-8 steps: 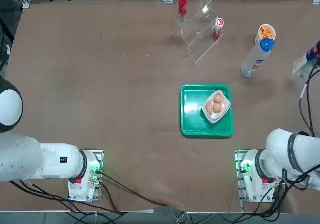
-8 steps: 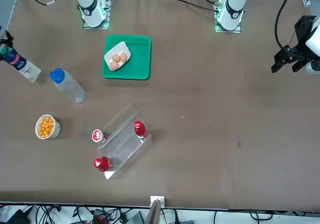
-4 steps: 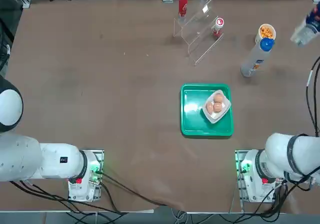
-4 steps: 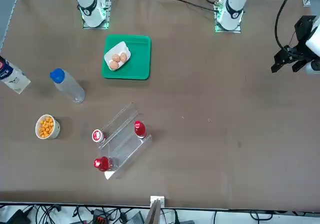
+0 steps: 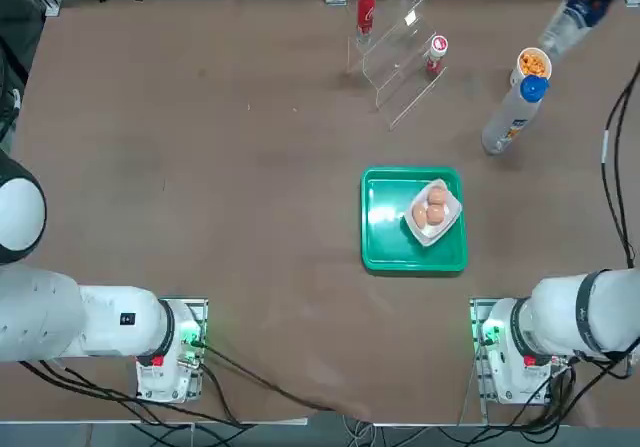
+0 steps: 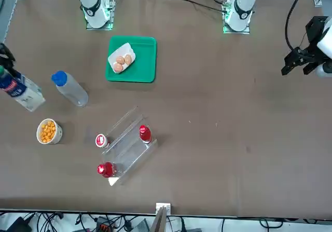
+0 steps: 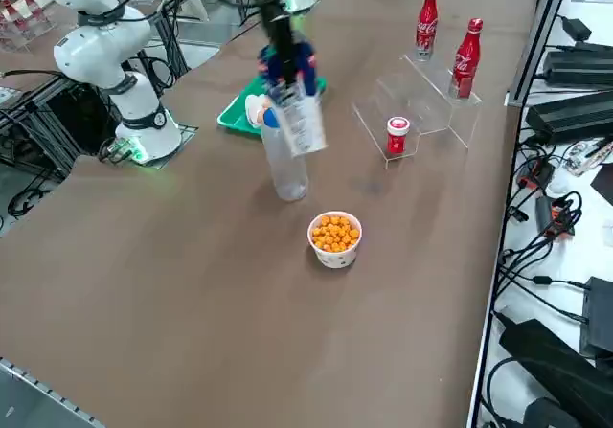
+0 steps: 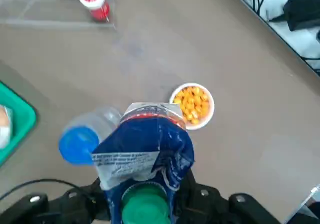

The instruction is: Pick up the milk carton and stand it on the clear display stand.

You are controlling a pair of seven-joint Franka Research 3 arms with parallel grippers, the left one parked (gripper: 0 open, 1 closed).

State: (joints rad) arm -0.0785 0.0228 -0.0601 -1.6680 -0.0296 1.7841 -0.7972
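My right gripper (image 7: 281, 53) is shut on the milk carton (image 7: 293, 104), a white and dark blue gable-top carton with a green cap (image 8: 145, 207). The carton hangs tilted in the air over the table's far right part, above the tall bottle and the snack bowl. In the top view the milk carton (image 5: 578, 9) shows near the far right corner, and in the front view the milk carton (image 6: 19, 89) is at the left edge. The clear display stand (image 5: 402, 55) sits at the far side, left of the carton; the same clear display stand (image 7: 418, 102) bears two red bottles.
A tall white bottle with a blue cap (image 5: 510, 117) stands beside a bowl of orange snacks (image 5: 533, 65). A small red can (image 5: 437, 53) sits on the stand. The green tray (image 5: 382, 255) with a dish of eggs lies nearer the arm's base. Cables run past the right table edge.
The gripper has carried the carton from the table's right edge away from the base, toward the far side and a little inward, near the snack bowl.
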